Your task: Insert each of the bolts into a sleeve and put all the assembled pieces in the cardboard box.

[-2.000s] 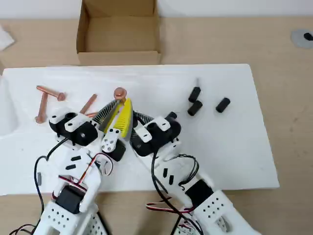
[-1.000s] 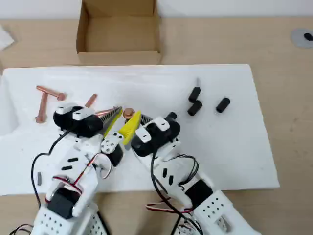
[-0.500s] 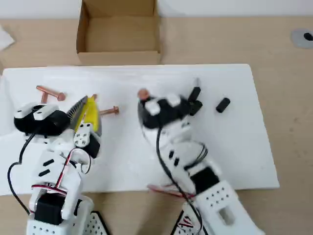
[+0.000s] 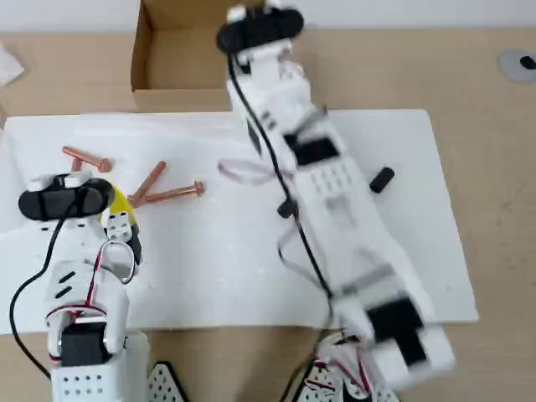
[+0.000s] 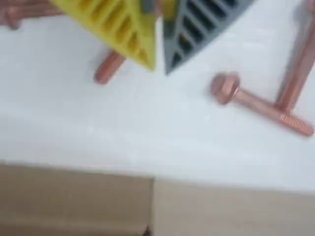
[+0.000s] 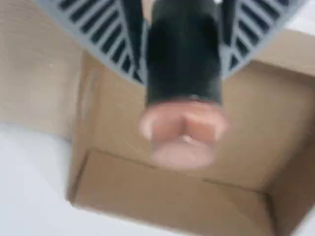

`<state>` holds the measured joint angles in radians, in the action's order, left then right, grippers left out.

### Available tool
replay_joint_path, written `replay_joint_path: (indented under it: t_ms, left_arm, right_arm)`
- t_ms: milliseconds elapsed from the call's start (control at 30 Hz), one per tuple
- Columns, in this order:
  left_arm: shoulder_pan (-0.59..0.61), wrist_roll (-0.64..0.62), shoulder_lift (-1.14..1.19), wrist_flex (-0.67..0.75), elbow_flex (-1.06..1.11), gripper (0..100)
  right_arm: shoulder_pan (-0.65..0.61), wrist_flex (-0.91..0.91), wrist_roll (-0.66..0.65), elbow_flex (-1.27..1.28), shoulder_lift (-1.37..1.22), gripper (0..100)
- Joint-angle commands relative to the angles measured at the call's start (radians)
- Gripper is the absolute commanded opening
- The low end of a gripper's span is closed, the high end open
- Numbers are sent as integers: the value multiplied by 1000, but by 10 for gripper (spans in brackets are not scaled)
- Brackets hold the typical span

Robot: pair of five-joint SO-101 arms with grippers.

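One sleeved bolt (image 6: 183, 103) in right end effector (image 6: 182, 77); swung over cardboard box (image 4: 167, 60).

Bright even light, faint shadows, sleeved bolt (image 6: 183, 83) blurred close up

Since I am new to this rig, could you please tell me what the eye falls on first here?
The right arm lies stretched across the white sheet to the open brown cardboard box, and over it the right gripper clamps a black cylindrical sleeve with a copper bolt head poking out. Several loose copper bolts lie at the sheet's left in the high view, by the yellow-and-grey left gripper.
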<state>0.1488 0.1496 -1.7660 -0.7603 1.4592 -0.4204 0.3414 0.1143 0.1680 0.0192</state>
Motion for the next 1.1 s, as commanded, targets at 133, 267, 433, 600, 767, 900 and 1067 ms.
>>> replay_joint_path:
  t_ms: [133,267,433,600,767,900,1067]
  left_arm:
    - [21,-3,150,40,-6,6]
    - [17,-3,205,72,-6,6]
    - [15,0,223,68,-12,6]
    - [15,2,223,49,-11,6]
    - [15,0,223,9,-11,6]
    - [15,-3,223,9,-11,7]
    - [28,-71,225,11,-12,83]
  right_arm:
    - [44,173,-17,-880,-599,9]
    - [47,259,-17,-1288,-903,9]
    - [47,278,-69,-1638,-1222,9]
    - [48,278,-89,-1762,-1402,10]
    - [48,278,-83,-1764,-1451,108]
    - [48,278,-86,-1768,-1468,144]
    - [48,287,-87,-1770,-1468,215]
